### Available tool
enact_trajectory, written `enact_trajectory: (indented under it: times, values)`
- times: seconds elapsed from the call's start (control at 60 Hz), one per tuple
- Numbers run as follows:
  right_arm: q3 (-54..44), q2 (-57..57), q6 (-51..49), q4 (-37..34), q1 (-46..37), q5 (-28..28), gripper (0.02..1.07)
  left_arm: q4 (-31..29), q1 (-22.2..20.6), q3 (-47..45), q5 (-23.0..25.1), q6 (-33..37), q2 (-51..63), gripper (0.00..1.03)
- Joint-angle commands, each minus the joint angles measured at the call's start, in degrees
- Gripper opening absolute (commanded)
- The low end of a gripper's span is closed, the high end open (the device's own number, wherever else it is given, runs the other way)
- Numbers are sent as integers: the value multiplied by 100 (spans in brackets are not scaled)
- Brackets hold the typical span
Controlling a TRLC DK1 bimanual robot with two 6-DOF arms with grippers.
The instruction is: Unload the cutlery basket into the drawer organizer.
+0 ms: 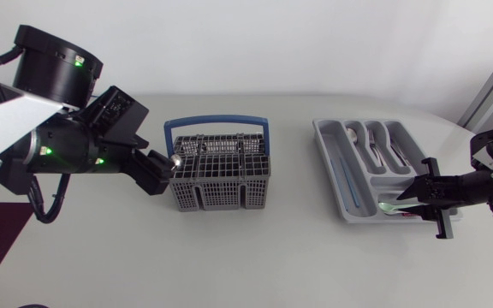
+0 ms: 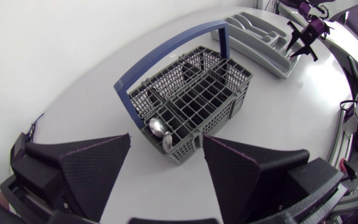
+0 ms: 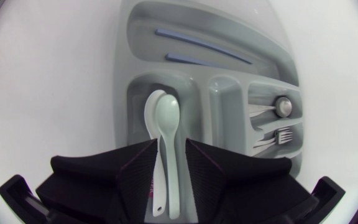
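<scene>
Left hand (image 2: 166, 138) spread wide; cutlery basket (image 2: 191, 102) just ahead, metal spoon (image 2: 157, 127) in its corner nearest that hand. Right hand (image 3: 171, 143) over two pale spoons (image 3: 166, 118) in drawer organizer (image 3: 229, 81), at right; grip cannot be told.

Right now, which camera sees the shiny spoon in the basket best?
The left wrist view: the spoon stands bowl-up in a corner of the basket, just ahead of the open left gripper. The head view shows only a small glint by that gripper. The right wrist view shows only the organizer.
</scene>
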Motion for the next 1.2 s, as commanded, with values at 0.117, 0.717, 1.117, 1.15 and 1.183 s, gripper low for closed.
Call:
enact_trajectory:
  times: [0.117,0.717,1.117,1.15,1.183]
  values:
    - [-115,-1148,644,-325,64,-428,75,-126,2,-230,-27,108,-241,98]
    - [-827,-4207,4449,-896,2156,-1052,103,630,-1272,-749,-2136,55,128,97]
    - [-941,-4752,6831,-527,3826,-234,103,436,-1439,-151,-2672,-50,823,93]
    - [-994,-4752,7016,-360,4028,-50,103,410,-1448,-116,-2672,-77,867,91]
    - [-1038,-4734,7156,-220,4195,91,103,401,-1439,-81,-2672,-85,928,91]
